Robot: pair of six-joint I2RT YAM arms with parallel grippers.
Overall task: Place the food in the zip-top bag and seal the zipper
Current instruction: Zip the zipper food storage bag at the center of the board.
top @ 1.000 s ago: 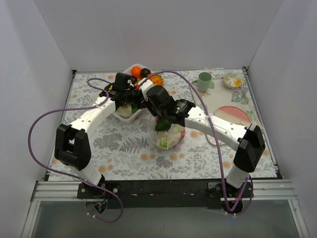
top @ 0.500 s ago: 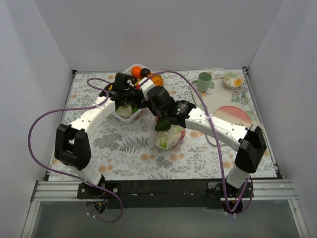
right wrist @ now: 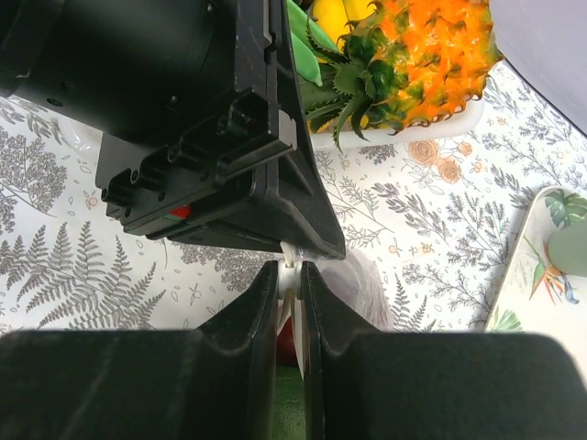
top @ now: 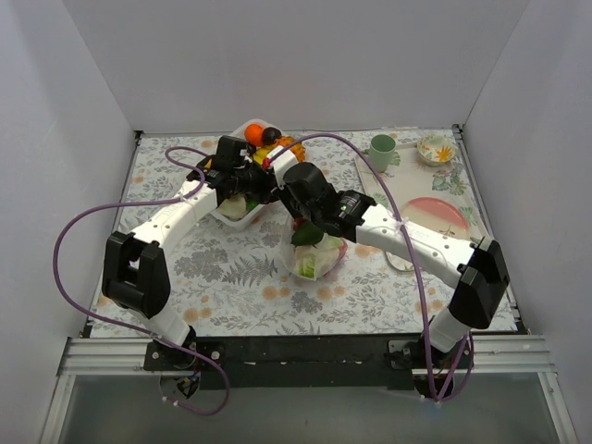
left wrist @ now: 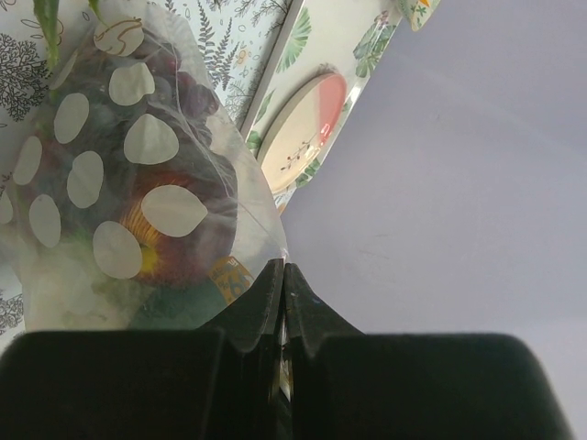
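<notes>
Fern-print table (top: 231, 277): both arms bend inward, wrists meeting. Left gripper (left wrist: 282, 280) pressed together on crinkly clear plastic zip-top bag (left wrist: 213, 170) edge; right gripper (right wrist: 289, 278) pinches its rim.

The table cover (top: 231, 268) is white with grey ferns and small orange flowers. The zip-top bag (left wrist: 147, 147) is clear with cream ovals; dark purple and red-orange show through. The pineapple (right wrist: 431, 46) is orange with green leaves. Near the far right corner the cup (top: 382, 151) is pale green; by the right edge the plate (top: 437, 215) is salmon pink.
</notes>
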